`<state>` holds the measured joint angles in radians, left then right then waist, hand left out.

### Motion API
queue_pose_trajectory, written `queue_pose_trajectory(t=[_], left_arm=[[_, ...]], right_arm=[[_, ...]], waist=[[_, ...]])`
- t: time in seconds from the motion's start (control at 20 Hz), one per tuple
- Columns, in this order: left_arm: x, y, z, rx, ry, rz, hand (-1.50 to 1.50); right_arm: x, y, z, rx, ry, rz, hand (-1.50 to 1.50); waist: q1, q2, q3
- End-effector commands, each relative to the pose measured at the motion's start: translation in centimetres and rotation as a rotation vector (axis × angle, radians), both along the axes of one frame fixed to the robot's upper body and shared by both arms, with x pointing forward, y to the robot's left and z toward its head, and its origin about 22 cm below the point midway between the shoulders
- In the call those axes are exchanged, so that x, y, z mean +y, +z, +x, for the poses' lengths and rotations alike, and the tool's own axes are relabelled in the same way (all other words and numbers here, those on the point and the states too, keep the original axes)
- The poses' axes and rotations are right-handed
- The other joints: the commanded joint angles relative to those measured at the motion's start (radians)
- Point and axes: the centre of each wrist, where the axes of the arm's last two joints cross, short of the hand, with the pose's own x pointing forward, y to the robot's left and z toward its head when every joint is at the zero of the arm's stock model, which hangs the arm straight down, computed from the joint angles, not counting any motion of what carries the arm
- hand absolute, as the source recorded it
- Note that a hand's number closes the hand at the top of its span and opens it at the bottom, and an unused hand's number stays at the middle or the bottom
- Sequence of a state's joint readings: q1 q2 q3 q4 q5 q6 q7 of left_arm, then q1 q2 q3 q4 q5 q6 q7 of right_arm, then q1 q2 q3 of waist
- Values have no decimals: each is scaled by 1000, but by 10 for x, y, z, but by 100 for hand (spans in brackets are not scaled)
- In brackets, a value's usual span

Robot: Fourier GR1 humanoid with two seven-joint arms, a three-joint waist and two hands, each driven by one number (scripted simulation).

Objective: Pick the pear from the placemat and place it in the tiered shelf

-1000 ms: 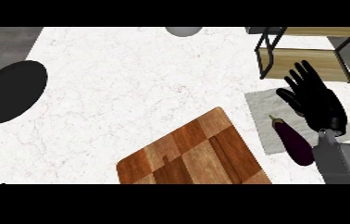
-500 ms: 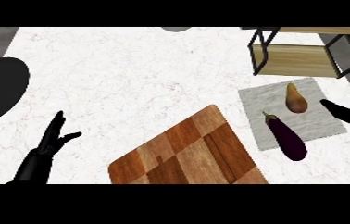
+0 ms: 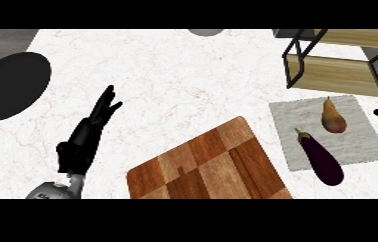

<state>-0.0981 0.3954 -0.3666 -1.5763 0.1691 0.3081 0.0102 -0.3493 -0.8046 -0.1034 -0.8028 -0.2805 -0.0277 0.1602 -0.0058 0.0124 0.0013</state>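
Note:
A brown pear point(image 3: 333, 116) lies on the grey placemat point(image 3: 356, 142) at the right, beside a dark purple eggplant point(image 3: 320, 157). The tiered shelf point(image 3: 331, 74), with a black frame and wooden boards, stands just beyond the mat at the upper right. My left hand point(image 3: 88, 132) is open over the bare counter at the left, far from the pear, its fingers straight and pointing up and to the right. Of my right hand only a black tip point(image 3: 375, 112) shows at the right edge, level with the pear and holding nothing that I can see.
A wooden cutting board point(image 3: 210, 166) lies at the lower middle, between my left hand and the placemat. A black round object point(image 3: 18, 83) sits at the left edge. A grey round object point(image 3: 206, 32) pokes in at the top.
My right hand has drawn back from over the pear to the right edge. My left hand has come into view and risen further over the counter.

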Motion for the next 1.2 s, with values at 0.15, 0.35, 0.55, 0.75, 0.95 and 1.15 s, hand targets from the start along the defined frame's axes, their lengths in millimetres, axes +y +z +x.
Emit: queue_pose_trajectory(t=[0.15, 0.35, 0.55, 0.75, 0.95, 1.15], left_arm=[[-7, 9, 31, -4, -41, 0, 0], [-4, 3, 32, -14, -52, 6, 0], [-13, 7, 37, -10, -44, 4, 0], [-7, -3, 35, -2, -42, 4, 0], [-9, -21, 32, 16, -43, -6, 0], [-26, -14, 40, 0, -28, -7, 0]], right_arm=[[-12, 72, 36, 207, 108, -53, -150], [6, 80, 56, 370, 248, -108, -150], [30, 89, 75, 569, 385, -184, -150], [63, 94, 97, 682, 451, -283, -150], [70, 115, 113, 714, 459, -255, -150], [83, 112, 116, 702, 466, -271, -150]], waist=[[34, -3, -1], [43, -3, -1], [50, -2, -1], [39, -6, -2], [28, -7, -2], [11, -12, -2]])
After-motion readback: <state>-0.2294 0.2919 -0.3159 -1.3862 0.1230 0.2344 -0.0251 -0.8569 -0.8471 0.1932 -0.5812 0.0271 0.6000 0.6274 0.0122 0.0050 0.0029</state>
